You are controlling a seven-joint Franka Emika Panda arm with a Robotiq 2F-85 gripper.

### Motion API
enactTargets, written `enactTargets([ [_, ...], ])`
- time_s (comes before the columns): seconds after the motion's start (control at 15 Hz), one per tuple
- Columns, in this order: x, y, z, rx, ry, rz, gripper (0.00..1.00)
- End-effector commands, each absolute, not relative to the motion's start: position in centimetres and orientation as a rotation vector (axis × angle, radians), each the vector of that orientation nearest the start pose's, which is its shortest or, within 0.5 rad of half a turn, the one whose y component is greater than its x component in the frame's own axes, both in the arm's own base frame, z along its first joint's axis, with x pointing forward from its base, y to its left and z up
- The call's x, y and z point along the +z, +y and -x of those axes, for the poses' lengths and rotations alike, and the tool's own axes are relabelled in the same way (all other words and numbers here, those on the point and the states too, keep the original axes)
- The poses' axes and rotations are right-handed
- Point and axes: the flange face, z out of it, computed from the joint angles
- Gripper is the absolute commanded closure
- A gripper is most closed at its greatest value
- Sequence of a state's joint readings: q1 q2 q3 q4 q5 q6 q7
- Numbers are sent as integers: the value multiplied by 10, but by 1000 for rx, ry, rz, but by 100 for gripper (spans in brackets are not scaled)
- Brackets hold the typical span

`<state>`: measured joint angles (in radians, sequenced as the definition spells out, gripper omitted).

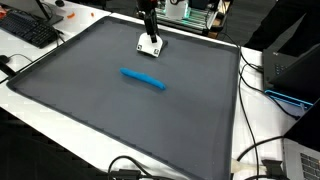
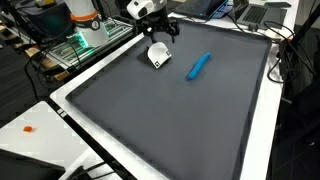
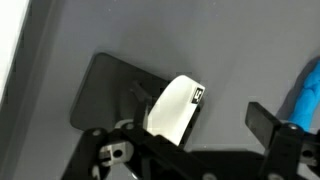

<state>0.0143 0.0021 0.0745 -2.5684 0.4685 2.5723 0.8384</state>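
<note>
Black pincer (image 2: 160,36) with holed linkage bars, beneath a white wrist section (image 2: 140,8)

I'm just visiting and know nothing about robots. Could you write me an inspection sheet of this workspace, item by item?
Surface: dark grey mat lying flat on a white table.
Job's things: small white object on the mat just below the gripper; blue stick-shaped item lying flat near the mat's middle, apart from it.
Clutter: small orange piece on the table, off the mat.
Grippers: gripper open, hovers over the white object, holds nothing.
Cables: black cables along the table edge, off the mat.
Surroundings: keyboard beside the mat; green-lit electronics behind it.
</note>
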Motion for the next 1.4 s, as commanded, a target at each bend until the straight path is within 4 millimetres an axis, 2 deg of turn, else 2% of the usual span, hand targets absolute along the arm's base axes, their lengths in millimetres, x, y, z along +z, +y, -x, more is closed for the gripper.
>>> enactTargets([
  [0.0, 264, 25, -449, 157, 1564, 2439, 0],
  [0.67, 264, 20, -444, 228, 1582, 2450, 0],
  [1.33, 253, 16, -444, 204, 1592, 2463, 0],
])
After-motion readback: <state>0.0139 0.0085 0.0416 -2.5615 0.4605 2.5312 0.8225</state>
